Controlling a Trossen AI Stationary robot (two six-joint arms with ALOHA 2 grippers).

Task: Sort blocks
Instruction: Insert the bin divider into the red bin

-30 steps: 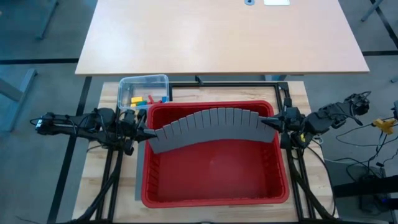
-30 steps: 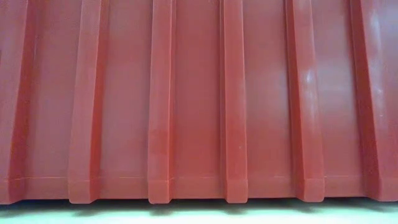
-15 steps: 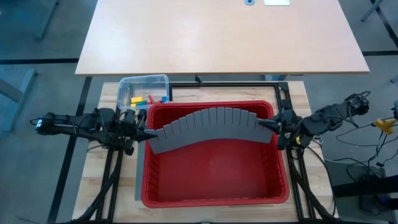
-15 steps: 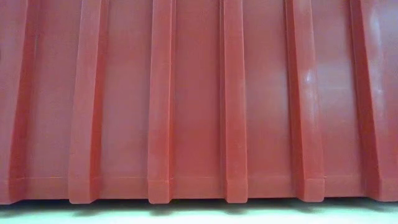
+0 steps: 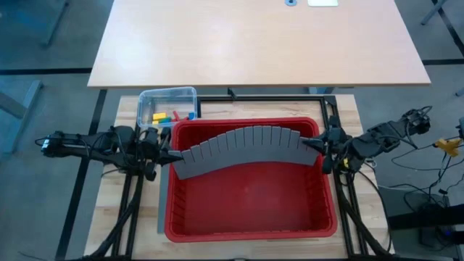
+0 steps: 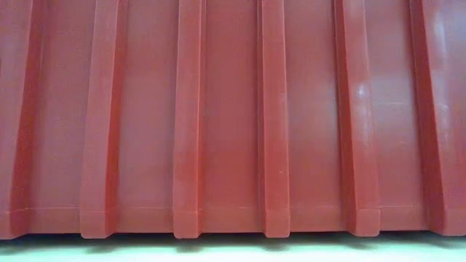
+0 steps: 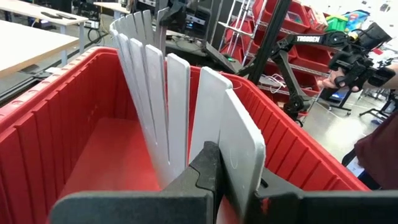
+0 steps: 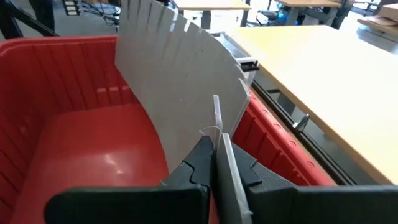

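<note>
1. The long grey divider panel (image 5: 246,148) stretches across the red bin (image 5: 250,221) from side to side, bowed up in the middle like a bridge.
2. The left jaws (image 5: 168,154) are pinched shut on its left end, and the right jaws (image 5: 317,143) are pinched shut on its right end.
3. I think the next move is to push the panel down into the bin, so both ends must go down together.
4. The blocks (image 5: 168,115) are not in the bin. They lie in the small clear tub (image 5: 167,94) by the far left corner of the desk (image 5: 123,109), nearer the left arm.
5. The red bin holds only the panel.
</note>
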